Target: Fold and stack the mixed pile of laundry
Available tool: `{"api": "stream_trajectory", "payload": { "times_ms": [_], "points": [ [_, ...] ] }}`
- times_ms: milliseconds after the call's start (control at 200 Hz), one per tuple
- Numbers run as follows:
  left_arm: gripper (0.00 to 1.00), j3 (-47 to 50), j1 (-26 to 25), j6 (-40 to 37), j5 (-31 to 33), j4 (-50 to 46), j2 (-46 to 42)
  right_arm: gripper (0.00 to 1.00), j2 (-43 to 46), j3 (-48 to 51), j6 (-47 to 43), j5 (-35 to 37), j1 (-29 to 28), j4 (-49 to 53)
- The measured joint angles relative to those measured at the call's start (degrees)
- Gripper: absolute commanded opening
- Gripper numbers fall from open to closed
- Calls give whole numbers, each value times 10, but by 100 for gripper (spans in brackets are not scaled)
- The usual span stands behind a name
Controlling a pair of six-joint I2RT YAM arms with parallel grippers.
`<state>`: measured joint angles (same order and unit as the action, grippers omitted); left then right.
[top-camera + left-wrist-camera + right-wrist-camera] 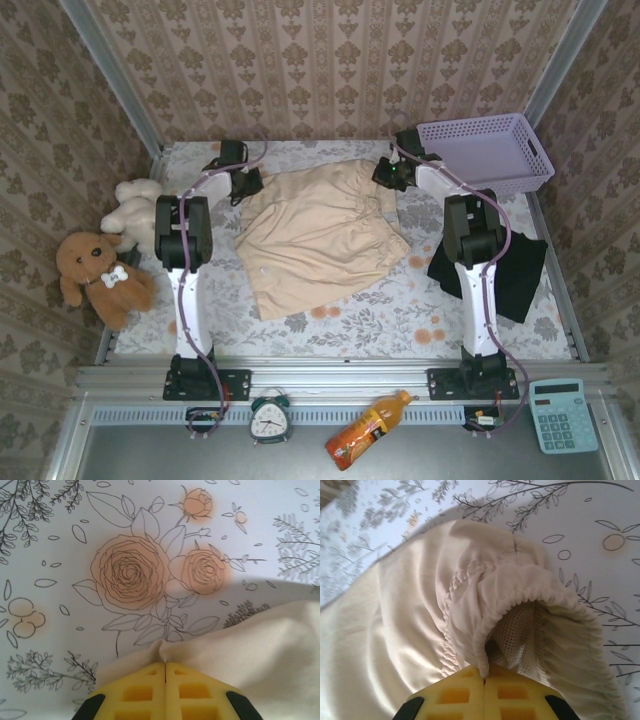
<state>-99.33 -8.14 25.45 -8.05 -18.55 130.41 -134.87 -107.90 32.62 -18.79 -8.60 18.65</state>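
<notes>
My left gripper and right gripper each pinch a far corner of the spread beige-cream cloth garment.

Floral table, beige garment, black T-shirt, lavender basket

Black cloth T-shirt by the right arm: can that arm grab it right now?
Probably not yet. The right gripper is shut on the elastic waistband of the cream cloth garment. The black cloth T-shirt lies partly under that arm, so after letting go it looks reachable.
</notes>
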Motion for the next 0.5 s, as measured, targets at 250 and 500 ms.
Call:
{"api": "stream_trajectory", "payload": {
  "times_ms": [250, 500],
  "points": [
    [0, 13, 34, 9, -36, 1, -99, 0, 93, 91, 73, -104, 36, -65],
    [70, -72, 56, 13, -41, 7, -83, 44, 75, 35, 138, -136, 77, -120]
  ]
}}
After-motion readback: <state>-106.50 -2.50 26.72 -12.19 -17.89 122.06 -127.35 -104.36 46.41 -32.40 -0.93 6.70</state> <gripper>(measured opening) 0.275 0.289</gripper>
